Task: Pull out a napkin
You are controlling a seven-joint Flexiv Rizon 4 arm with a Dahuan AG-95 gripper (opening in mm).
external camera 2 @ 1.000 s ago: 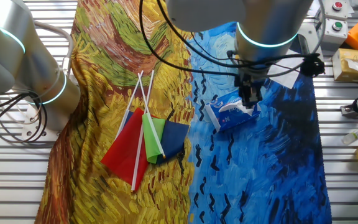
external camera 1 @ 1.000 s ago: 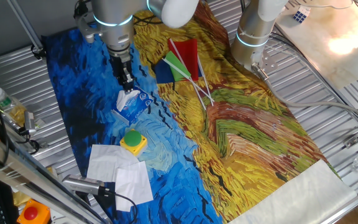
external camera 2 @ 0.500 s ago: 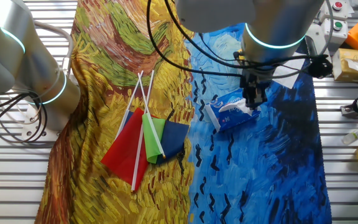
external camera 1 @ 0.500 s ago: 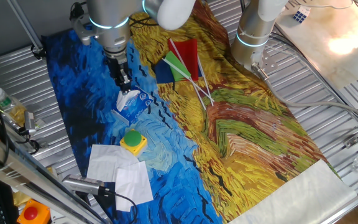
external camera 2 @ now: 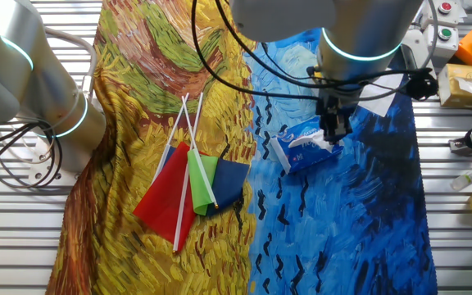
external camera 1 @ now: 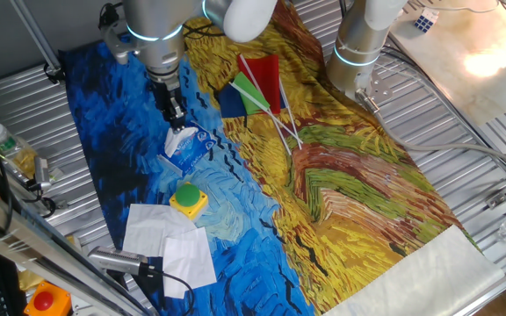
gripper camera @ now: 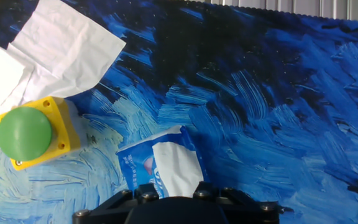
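Ribbed metal table (external camera 1: pixel 464 132) under painted cloth (external camera 1: pixel 350 184), bright glare.

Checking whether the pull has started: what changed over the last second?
The gripper shifted slightly along the table, still over the blue tissue packet, whose white napkin tip stands out of the opening. Nothing shows it gripped. The packet, yellow button box, loose napkins and flags stayed put.

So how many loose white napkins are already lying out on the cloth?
2: one napkin beside the yellow button box, another napkin overlapping it nearer the edge. More may remain inside the blue packet.
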